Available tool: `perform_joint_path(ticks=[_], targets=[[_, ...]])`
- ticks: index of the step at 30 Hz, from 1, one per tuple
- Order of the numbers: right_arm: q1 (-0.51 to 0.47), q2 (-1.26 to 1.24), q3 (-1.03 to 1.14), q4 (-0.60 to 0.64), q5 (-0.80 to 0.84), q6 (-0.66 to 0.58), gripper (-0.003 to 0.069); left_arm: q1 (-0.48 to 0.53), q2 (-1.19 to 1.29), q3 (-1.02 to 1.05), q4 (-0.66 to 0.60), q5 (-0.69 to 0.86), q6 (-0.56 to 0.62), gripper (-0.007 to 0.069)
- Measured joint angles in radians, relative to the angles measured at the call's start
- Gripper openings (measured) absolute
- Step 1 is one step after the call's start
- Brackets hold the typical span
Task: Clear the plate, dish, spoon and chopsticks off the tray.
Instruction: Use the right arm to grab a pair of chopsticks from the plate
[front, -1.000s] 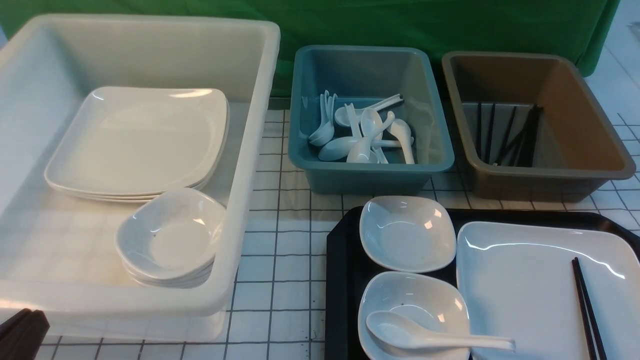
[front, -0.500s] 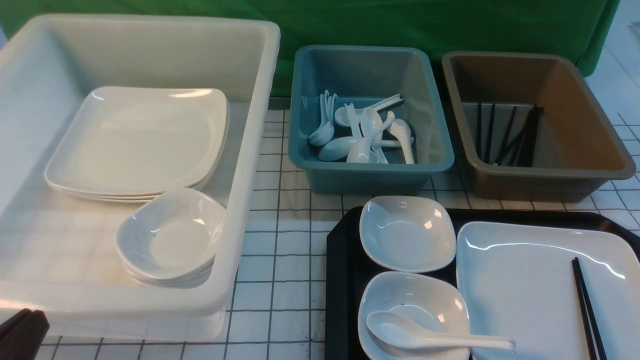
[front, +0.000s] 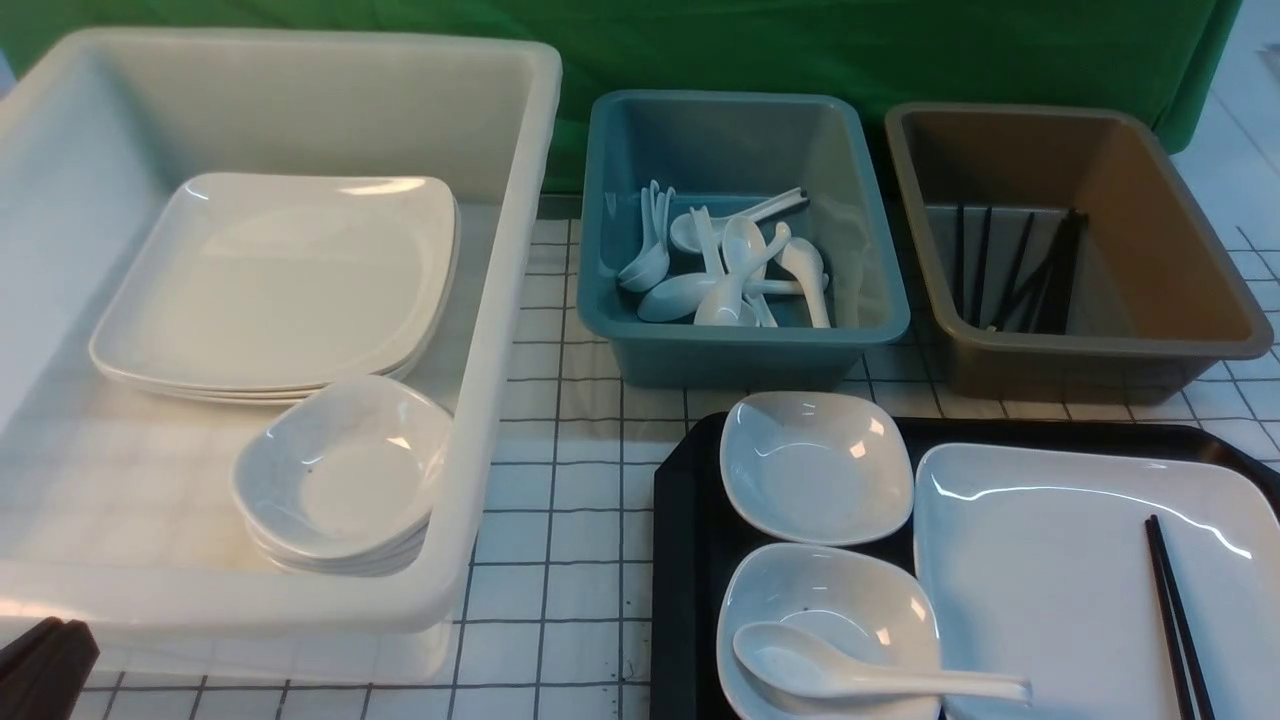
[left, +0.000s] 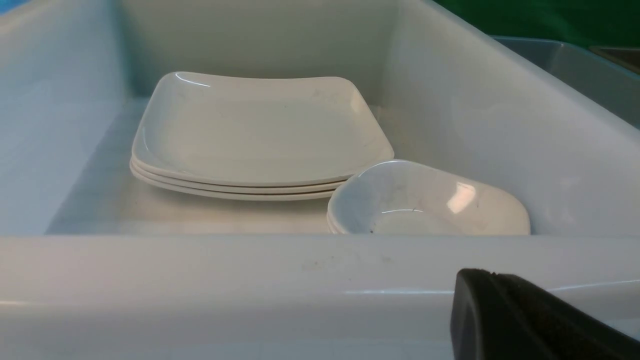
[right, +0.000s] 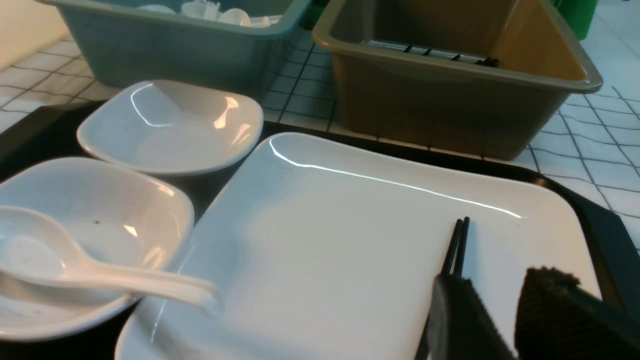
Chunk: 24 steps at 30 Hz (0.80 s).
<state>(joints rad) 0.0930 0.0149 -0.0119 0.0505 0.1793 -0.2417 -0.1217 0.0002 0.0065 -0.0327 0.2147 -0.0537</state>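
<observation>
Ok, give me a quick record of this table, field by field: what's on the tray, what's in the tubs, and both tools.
tray: black, front right, nothing cleared yet
plate: on tray, right side
chopsticks: lying on plate
spoon: bowl in nearer small dish, handle reaching over plate's rim
farther small dish: on tray, empty
white tub: stacked plates, stacked dishes
blue tub: loose spoons
brown tub: spare chopsticks
left tool: shut, outside white tub's near wall
right tool: open, raised, short of plate's near side
</observation>
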Motion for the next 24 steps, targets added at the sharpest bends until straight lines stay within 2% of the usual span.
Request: perform_joint_path(ticks=[8, 11, 12, 14, 15, 16, 17, 18, 19, 24], targets=[[0.000, 0.000, 0.000, 0.002, -0.009, 0.019, 0.0245, 0.000, 0.000, 0.000, 0.000, 0.000, 0.000, 0.0005], [0.000, 0.000, 0.002, 0.053, -0.018, 0.227, 0.0245, 0.000, 0.000, 0.000, 0.000, 0.000, 0.000, 0.0005], [0.000, 0.000, 0.002, 0.058, -0.020, 0.242, 0.0245, 0.000, 0.000, 0.000, 0.000, 0.000, -0.001, 0.0005], [0.000, 0.000, 0.005, 0.101, -0.030, 0.561, 0.0245, 0.000, 0.000, 0.000, 0.000, 0.000, -0.001, 0.0005], [0.000, 0.000, 0.005, 0.104, -0.032, 0.582, 0.0245, 0.000, 0.000, 0.000, 0.000, 0.000, -0.001, 0.0005], [0.000, 0.000, 0.005, 0.112, -0.034, 0.722, 0.0245, 0.000, 0.000, 0.000, 0.000, 0.000, -0.002, 0.0005], [0.000, 0.000, 0.005, 0.114, -0.035, 0.737, 0.0245, 0.000, 0.000, 0.000, 0.000, 0.000, -0.002, 0.0005], [0.000, 0.000, 0.006, 0.121, -0.042, 0.824, 0.0245, 0.000, 0.000, 0.000, 0.000, 0.000, -0.002, 0.0005], [0.000, 0.000, 0.007, 0.124, -0.048, 0.846, 0.0245, 0.000, 0.000, 0.000, 0.000, 0.000, -0.002, 0.0005], [0.000, 0.000, 0.008, 0.140, -0.075, 0.894, 0.0227, 0.000, 0.000, 0.000, 0.000, 0.000, -0.002, 0.0005]])
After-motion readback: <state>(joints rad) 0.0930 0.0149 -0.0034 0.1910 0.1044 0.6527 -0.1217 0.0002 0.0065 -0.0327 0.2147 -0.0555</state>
